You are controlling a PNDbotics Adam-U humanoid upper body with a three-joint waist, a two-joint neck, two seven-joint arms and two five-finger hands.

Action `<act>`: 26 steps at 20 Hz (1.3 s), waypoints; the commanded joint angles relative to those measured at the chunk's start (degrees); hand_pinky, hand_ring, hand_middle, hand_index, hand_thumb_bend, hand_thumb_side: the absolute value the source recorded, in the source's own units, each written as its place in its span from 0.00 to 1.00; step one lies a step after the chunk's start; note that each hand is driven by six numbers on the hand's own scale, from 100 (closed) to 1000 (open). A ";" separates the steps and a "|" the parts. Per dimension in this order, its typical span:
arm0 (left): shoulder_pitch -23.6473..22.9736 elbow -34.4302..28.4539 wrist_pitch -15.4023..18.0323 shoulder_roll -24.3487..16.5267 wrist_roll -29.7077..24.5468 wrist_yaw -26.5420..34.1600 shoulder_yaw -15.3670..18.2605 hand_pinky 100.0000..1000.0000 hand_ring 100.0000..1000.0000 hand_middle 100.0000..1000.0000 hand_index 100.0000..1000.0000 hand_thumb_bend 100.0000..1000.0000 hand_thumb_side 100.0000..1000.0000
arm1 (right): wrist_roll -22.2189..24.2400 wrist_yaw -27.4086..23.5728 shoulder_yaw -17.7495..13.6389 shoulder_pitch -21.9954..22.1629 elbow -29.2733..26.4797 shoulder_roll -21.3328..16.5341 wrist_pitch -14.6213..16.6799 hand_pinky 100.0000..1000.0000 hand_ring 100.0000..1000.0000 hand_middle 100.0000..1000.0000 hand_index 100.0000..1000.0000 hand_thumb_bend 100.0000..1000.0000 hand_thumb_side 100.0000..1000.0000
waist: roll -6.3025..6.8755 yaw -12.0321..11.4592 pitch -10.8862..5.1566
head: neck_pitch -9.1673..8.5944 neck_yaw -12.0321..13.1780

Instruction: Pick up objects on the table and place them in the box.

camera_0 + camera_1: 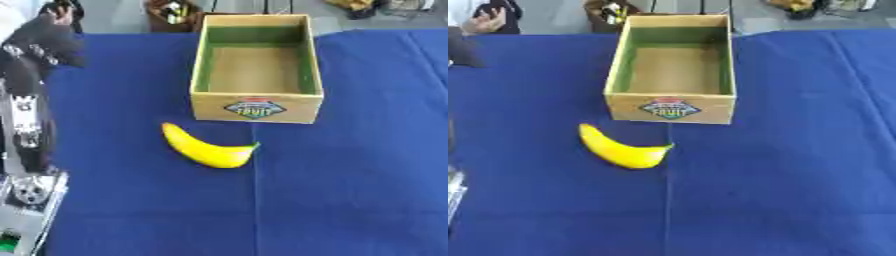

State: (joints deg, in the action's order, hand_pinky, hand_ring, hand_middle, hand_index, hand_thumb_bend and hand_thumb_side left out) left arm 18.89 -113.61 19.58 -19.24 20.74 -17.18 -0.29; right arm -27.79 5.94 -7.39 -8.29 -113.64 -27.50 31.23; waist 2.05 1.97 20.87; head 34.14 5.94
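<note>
A yellow banana lies on the blue tablecloth, just in front of the box and a little to its left. The wooden box stands open at the back centre, with green inner walls, a colourful label on its front wall, and nothing inside. My left arm rises along the left edge, and its black hand hangs far left of the box, well away from the banana. My right hand appears in neither view.
The blue cloth covers the whole table. A brown container with small items stands beyond the far edge behind the box. Silver arm joints occupy the lower left corner.
</note>
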 commanded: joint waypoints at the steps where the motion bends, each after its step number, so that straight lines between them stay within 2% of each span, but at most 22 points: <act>1: 0.83 -0.98 -0.93 -3.24 -0.25 -1.56 1.14 0.51 0.61 0.64 0.83 0.16 1.00 | -0.18 -0.07 -0.33 -0.11 -0.95 -1.73 -0.18 0.73 0.68 0.60 0.77 0.00 0.91 | 0.00 -0.13 -1.33 | -0.20 -0.09; 5: 1.86 -0.98 -3.76 -7.84 -2.64 -4.64 0.63 0.50 0.59 0.66 0.85 0.16 1.00 | -0.16 -0.03 -0.30 0.10 -0.95 -1.88 -0.29 0.73 0.68 0.60 0.77 0.00 0.91 | 0.20 -0.25 -1.57 | 0.06 -0.27; 11: 2.98 -0.98 -8.34 -15.28 -7.19 -9.23 -3.88 0.53 0.60 0.68 0.86 0.12 1.00 | -0.08 0.09 -0.19 0.44 -0.95 -2.36 -0.41 0.73 0.68 0.60 0.77 0.00 0.91 | 0.81 -0.35 -2.00 | 0.31 -0.62; 19: 7.94 -0.98 -14.08 -24.62 -12.93 -14.98 -12.72 0.56 0.63 0.74 0.91 0.06 1.00 | 0.33 -0.04 0.23 0.60 -0.95 -2.94 -0.56 0.73 0.68 0.60 0.77 0.00 0.91 | 1.58 -0.01 -2.49 | 0.55 -0.50; 22: 9.16 -0.98 -16.02 -28.05 -15.05 -17.10 -16.16 0.56 0.64 0.75 0.92 0.07 0.99 | 0.50 -0.22 0.40 0.43 -0.95 -2.98 -0.48 0.73 0.68 0.60 0.77 0.00 0.91 | 1.58 0.49 -2.48 | 0.56 -0.25; 26: 10.84 -0.98 -17.64 -33.20 -18.21 -20.26 -21.30 0.56 0.64 0.76 0.94 0.13 0.91 | 0.91 -0.65 0.69 0.12 -0.95 -2.76 -0.53 0.73 0.68 0.59 0.77 0.00 0.91 | 1.44 1.08 -2.46 | 0.54 0.04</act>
State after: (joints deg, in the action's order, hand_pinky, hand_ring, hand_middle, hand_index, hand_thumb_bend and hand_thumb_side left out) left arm 28.97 -113.63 2.41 -49.10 3.45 -36.39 -20.50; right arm -27.14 5.67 -6.61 -7.66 -113.64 -28.76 30.68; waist 3.73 3.07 19.71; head 34.32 5.73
